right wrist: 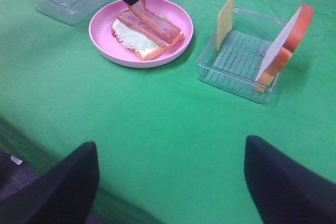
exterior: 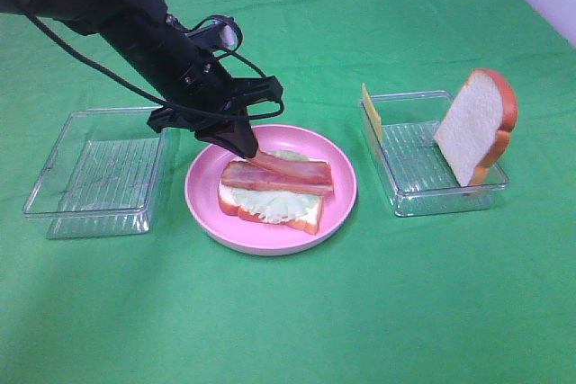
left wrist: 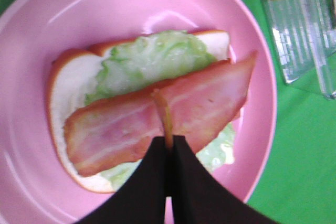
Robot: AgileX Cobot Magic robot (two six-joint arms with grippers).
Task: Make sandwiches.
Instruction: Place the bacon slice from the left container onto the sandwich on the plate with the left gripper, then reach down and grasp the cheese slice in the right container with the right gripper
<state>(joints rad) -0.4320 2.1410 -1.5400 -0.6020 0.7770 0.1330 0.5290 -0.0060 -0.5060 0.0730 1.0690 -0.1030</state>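
Note:
On the round pink plate [exterior: 202, 195] lies a white bread slice [exterior: 310, 218] with orange-brown crust, topped by pale green lettuce [exterior: 274, 204] and a reddish-brown bacon strip [exterior: 297, 179]. My left gripper [exterior: 249, 150] hangs over the plate's back left and is shut on the end of a second bacon strip [exterior: 273, 165], which slants down onto the stack. The left wrist view shows the closed jaws pinching that bacon [left wrist: 210, 98] over the lettuce [left wrist: 157, 59]. My right gripper [right wrist: 170, 179] is open and empty, high over the green cloth, far from the plate.
A clear tray [exterior: 409, 200] at the right holds an upright bread slice [exterior: 475, 123] and a thin yellow cheese slice [exterior: 372, 114] leaning on its wall. Another clear tray [exterior: 94, 173] sits left of the plate. Green cloth covers the table.

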